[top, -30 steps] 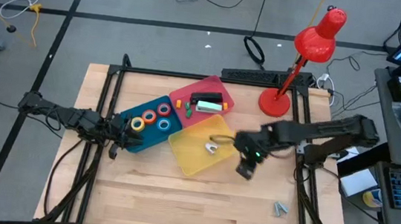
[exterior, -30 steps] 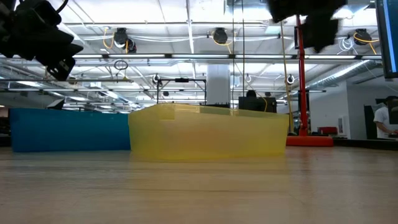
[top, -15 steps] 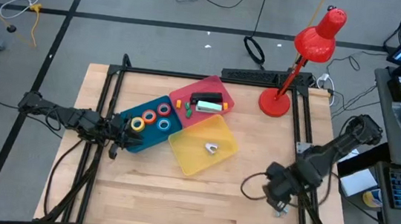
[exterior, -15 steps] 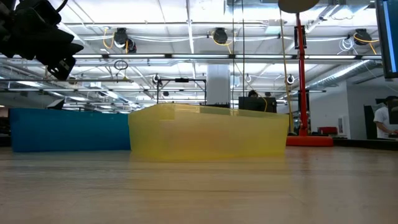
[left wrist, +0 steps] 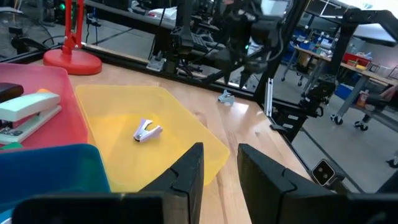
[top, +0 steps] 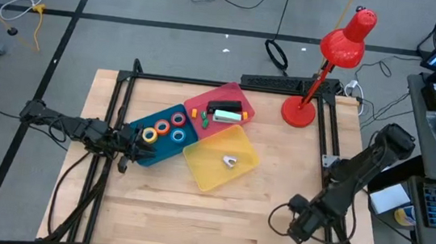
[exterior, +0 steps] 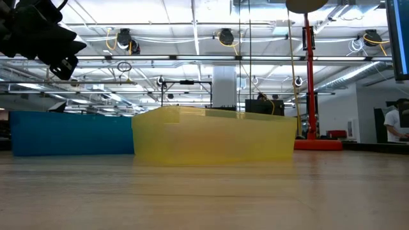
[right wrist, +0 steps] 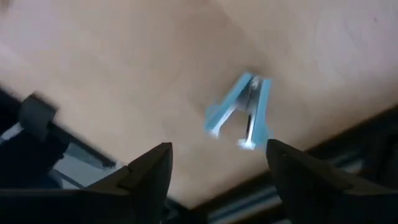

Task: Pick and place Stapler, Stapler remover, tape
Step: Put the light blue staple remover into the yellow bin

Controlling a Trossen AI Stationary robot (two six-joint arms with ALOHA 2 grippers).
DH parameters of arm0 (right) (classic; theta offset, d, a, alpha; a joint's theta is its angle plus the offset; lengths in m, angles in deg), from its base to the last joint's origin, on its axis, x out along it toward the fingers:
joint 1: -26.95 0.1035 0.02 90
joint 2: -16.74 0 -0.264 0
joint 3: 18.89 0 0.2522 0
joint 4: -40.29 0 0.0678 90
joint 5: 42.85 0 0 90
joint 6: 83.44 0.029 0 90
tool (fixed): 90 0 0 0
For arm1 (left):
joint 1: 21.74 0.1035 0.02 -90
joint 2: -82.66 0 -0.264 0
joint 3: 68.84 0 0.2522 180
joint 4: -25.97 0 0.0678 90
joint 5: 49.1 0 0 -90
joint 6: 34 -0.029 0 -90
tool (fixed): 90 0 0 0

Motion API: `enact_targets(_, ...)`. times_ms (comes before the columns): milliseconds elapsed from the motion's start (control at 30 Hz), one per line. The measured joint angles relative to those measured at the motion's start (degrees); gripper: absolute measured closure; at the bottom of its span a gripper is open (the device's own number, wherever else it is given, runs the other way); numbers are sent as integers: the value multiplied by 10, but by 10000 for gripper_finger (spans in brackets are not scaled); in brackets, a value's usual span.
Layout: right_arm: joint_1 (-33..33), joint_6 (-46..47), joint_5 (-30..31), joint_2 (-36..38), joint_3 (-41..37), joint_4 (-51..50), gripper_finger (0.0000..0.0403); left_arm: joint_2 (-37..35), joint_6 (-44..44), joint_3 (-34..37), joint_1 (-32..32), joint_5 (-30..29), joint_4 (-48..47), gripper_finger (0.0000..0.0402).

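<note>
A pale blue staple remover (right wrist: 242, 112) lies on the bare wood near the table's near right corner and also shows in the left wrist view (left wrist: 225, 98). My right gripper (right wrist: 219, 148) hangs above it, pointing steeply down, open, with one finger on either side and clear of it. A second staple remover (top: 230, 161) lies in the yellow tray (top: 204, 177). Staplers (top: 225, 110) lie in the pink tray (top: 204, 103). Several tape rolls (top: 164, 128) sit in the blue tray (top: 162, 150). My left gripper (top: 135, 152) waits level at the blue tray's left end, slightly open and holding nothing.
A red desk lamp (top: 300, 110) stands at the far right of the table. The three trays cluster at the table's centre, toward its far side. Black frame rails (top: 328, 231) run along both sides, one close beside my right gripper. Bare wood (top: 191, 225) spans the near half.
My right gripper has swung from over the yellow tray's right end toward the table's near right corner. It has sunk lower and rolled about its wrist on the way. The staple remover in the yellow tray has stayed where it was.
</note>
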Motion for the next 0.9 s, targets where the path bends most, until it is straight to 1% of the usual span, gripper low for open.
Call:
enact_targets(100,2,22,-1,0,-47,57,135,0,3,0,0,0,0,304)
enact_targets(233,2,47,-30,0,-97,124,120,0,9,0,0,0,0,304)
enact_targets(300,3,51,-44,0,-117,165,114,0,10,0,0,0,0,304)
enact_targets(433,10,67,-42,0,-143,224,114,0,12,0,0,0,-1,304)
enact_targets(633,24,131,-43,0,-173,242,137,0,13,0,0,0,-2,304)
enact_targets(733,25,147,-44,1,-178,243,160,0,13,0,0,0,-2,304)
enact_targets(900,25,146,-45,1,-179,243,205,0,10,0,0,-1,-2,304)
